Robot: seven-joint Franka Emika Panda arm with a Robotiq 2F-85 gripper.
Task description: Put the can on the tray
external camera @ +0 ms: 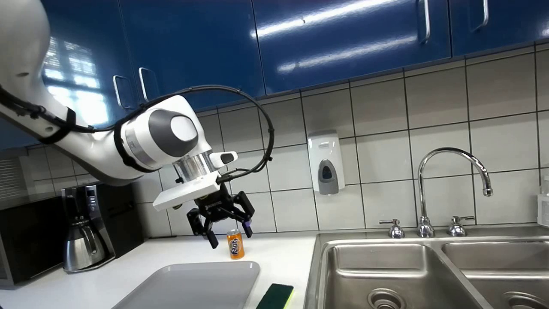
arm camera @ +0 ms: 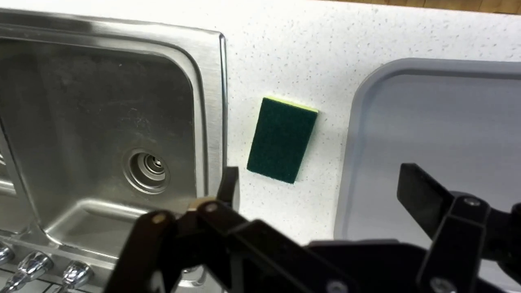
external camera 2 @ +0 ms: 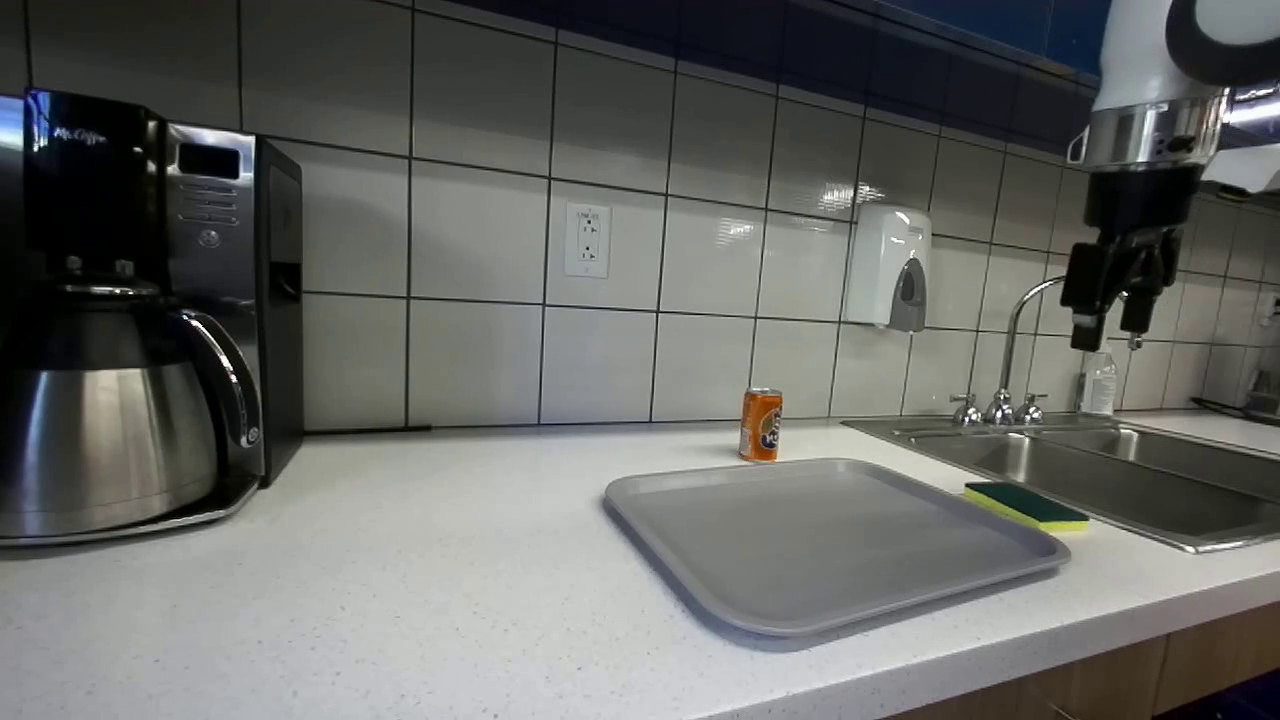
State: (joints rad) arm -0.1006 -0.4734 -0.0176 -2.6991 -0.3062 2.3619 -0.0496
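The can, small and orange, stands upright on the white counter just behind the tray's far edge, in both exterior views [external camera: 236, 247] [external camera 2: 761, 426]. It is out of view in the wrist view. The light-grey tray lies flat and bare on the counter [external camera: 193, 286] [external camera 2: 835, 545]. Part of it shows at the right of the wrist view [arm camera: 443, 122]. My gripper is open and empty, high above the counter, in both exterior views [external camera: 230, 235] [external camera 2: 1111, 328]. In the wrist view its fingers [arm camera: 319, 179] are spread wide above the gap between sink and tray.
A green and yellow sponge [arm camera: 282, 140] lies between the tray and the steel sink [external camera 2: 1190, 500]. A faucet [external camera: 424, 193] rises behind the sink. A coffee maker with a steel pot [external camera 2: 120, 440] stands on the counter. A soap dispenser [external camera: 326, 163] hangs on the tiled wall under blue cabinets [external camera: 343, 47].
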